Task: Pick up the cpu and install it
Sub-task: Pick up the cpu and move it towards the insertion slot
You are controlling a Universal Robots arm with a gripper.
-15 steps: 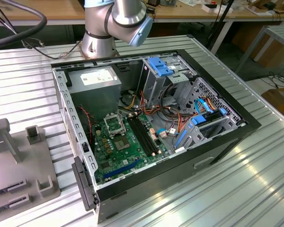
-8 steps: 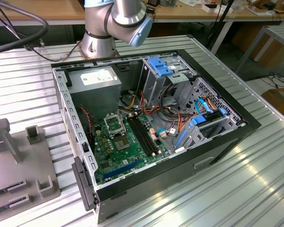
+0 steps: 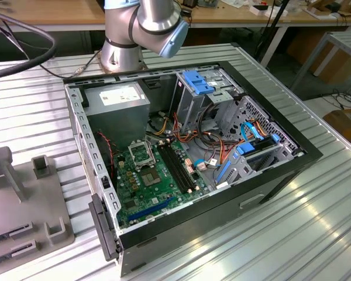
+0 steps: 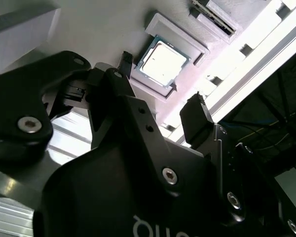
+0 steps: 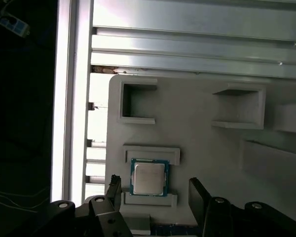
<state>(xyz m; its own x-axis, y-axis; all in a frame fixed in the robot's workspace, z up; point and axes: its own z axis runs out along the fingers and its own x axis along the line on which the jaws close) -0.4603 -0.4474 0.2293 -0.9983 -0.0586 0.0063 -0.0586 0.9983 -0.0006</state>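
The cpu (image 5: 148,177) (image 4: 163,61) is a small square chip with a silver top and a thin greenish rim. It lies flat in a shallow seat of a grey holder plate (image 5: 202,148) (image 4: 89,29). In both wrist views my gripper (image 5: 154,183) (image 4: 161,79) is open over it, with one black fingertip (image 5: 113,180) on one side of the chip and the other on the opposite side. Neither fingertip visibly touches the chip. In the exterior view, the square black socket (image 3: 141,154) with its metal frame sits on the green motherboard inside the open computer case (image 3: 269,175).
The case also holds a grey power-supply box (image 3: 117,99), long black memory slots (image 3: 178,167), coloured cables and blue drive brackets (image 3: 198,82). The grey holder plate (image 3: 23,205), with raised blocks, lies at the exterior view's left on the ribbed metal table. The arm's base (image 3: 141,29) stands behind the case.
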